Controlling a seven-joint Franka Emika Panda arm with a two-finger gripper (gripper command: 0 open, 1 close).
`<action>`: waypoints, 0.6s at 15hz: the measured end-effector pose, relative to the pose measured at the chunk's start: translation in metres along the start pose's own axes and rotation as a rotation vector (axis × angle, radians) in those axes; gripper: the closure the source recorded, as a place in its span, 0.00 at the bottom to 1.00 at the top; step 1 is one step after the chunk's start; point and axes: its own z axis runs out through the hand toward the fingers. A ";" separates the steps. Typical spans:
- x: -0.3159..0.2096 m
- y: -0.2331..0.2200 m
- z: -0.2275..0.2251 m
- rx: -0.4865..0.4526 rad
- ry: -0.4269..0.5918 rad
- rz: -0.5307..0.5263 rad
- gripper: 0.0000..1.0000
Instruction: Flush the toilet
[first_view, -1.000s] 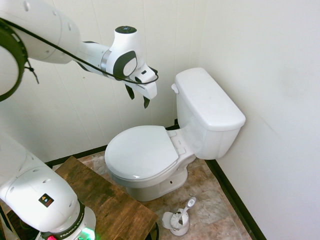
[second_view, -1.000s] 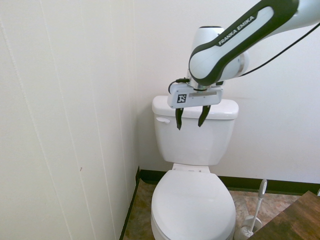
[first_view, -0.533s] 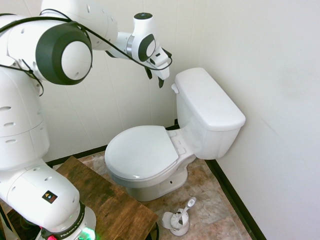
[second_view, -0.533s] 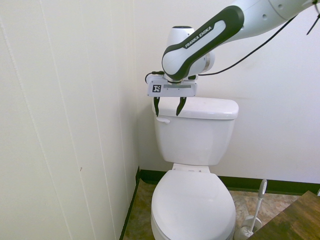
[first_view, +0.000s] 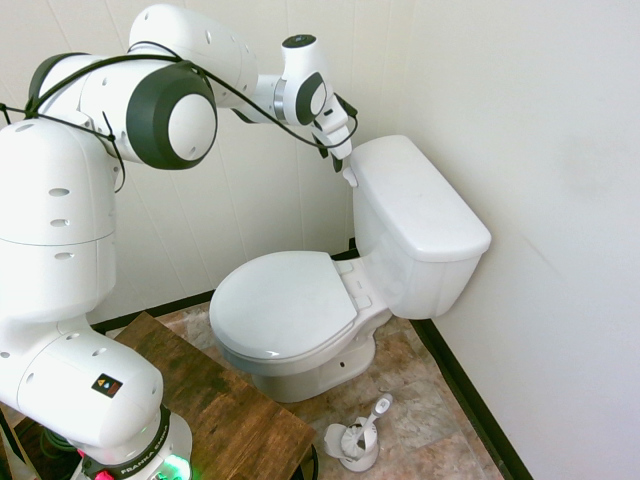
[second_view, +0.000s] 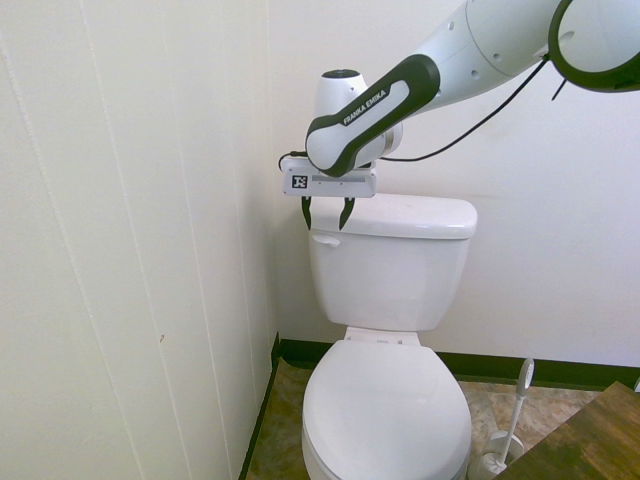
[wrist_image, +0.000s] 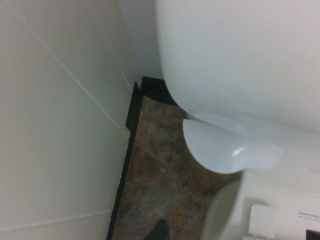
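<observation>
Arm (first_view: 170, 115) reaches across from the robot base side, elbow bent, forearm sloping down to the wrist; hand hangs w/ fingers pointing down at the tank's front edge, near the lever end. End effector (second_view: 328, 214): two dark, curved, tapering fingers, apart w/ a clear gap, nothing seen between them. In 2nd ext. view the fingers overlap the tank lid's front edge, tips just above the flush lever (second_view: 326, 240); contact w/ lever can't be told. Toilet (first_view: 285, 305) stands on the floor in the corner, tank (first_view: 415, 210) backed to the plain wall, lever end toward the paneled wall (second_view: 130, 240). Toilet = glossy white, prob. porcelain; seat lid down, smooth oval; tank boxy w/ rounded corners, tapering toward its bottom, lid w/ a rounded rim. Lever small, white, rounded; in wrist view it shows close up as a smooth curved paddle w/ a bright highlight. Paneled wall off-white, w/ thin straight grooves; other wall (first_view: 560, 200) matte, pale. Baseboard (first_view: 468, 400) dark, narrow. Floor (first_view: 430, 430) mottled brown-gray, stone-like tile pattern. Toilet brush (first_view: 377, 408) upright-ish, tilted, in a white rounded holder (first_view: 359, 452) beside the bowl. Tabletop (first_view: 205, 400) = brown wood, streaky dark grain, under the arm's base.
</observation>
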 end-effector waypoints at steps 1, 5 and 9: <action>0.004 -0.002 0.004 0.005 0.007 0.008 1.00; 0.011 -0.012 0.013 0.015 0.021 0.022 1.00; 0.016 -0.021 0.023 0.018 0.030 0.028 1.00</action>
